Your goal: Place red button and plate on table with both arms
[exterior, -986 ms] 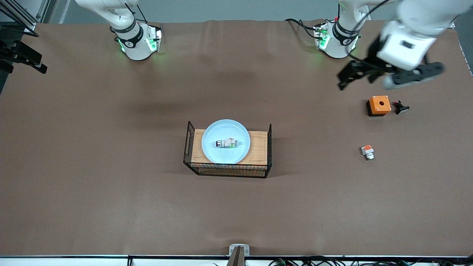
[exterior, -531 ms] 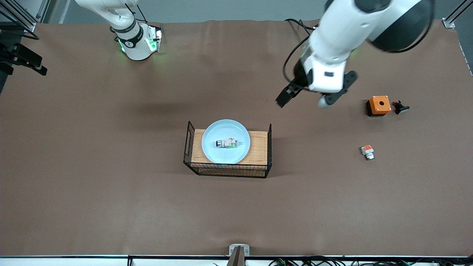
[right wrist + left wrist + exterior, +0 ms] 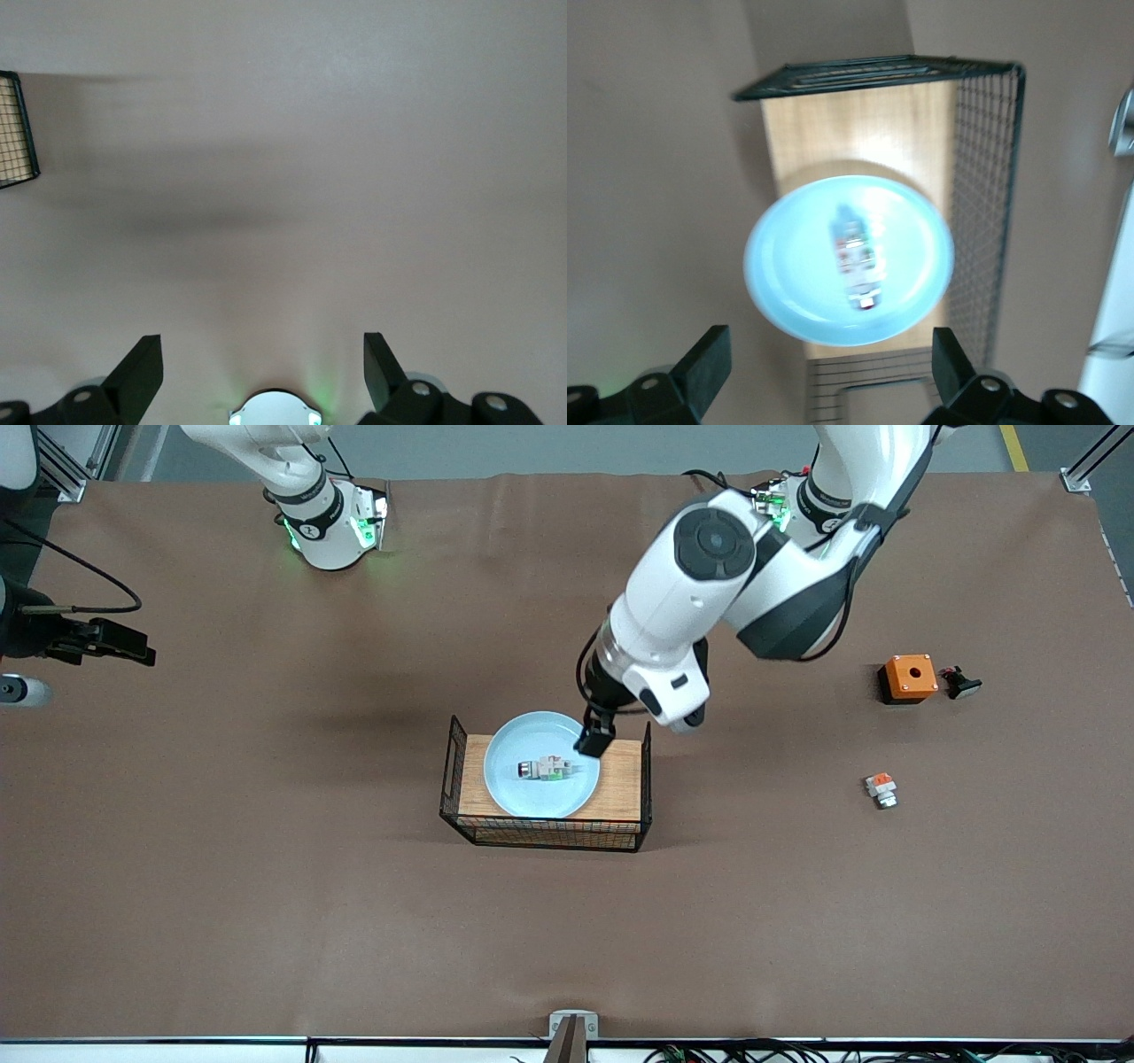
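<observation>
Counter [image 3: 266, 886]: plain brown matte sheet covering the whole work surface.
Wire basket [image 3: 546, 834]: black mesh with a wooden top, standing at the middle of the counter, about midway between the edge by the robots' bases and the edge by the front camera.
Plate [image 3: 523, 793]: round, pale blue, raised rim; rests on the wooden top of the basket, toward the right arm's end of it.
Red button [image 3: 542, 769]: small white and silver unit with a green patch, lying on its side in the middle of the plate; blurred in the left wrist view [image 3: 855, 261].
Left gripper [image 3: 595, 735]: reaches from its base at the counter's edge by the bases; hangs over the plate's rim at the left arm's end of it. Fingers [image 3: 709, 363] set wide apart, touching nothing; the plate shows between them in the left wrist view.
Right gripper [image 3: 106, 645]: up over the right arm's end edge of the counter, well apart from the basket; the arm is moving. Fingers [image 3: 142, 367] spread apart, bare counter between them.
Orange box [image 3: 909, 677]: has a hole in its top, near the left arm's end edge.
Black piece [image 3: 959, 683]: small, just beside the orange box, toward the left arm's end edge.
White piece with orange-red block [image 3: 881, 788]: on the counter, nearer to the front camera than the orange box.
</observation>
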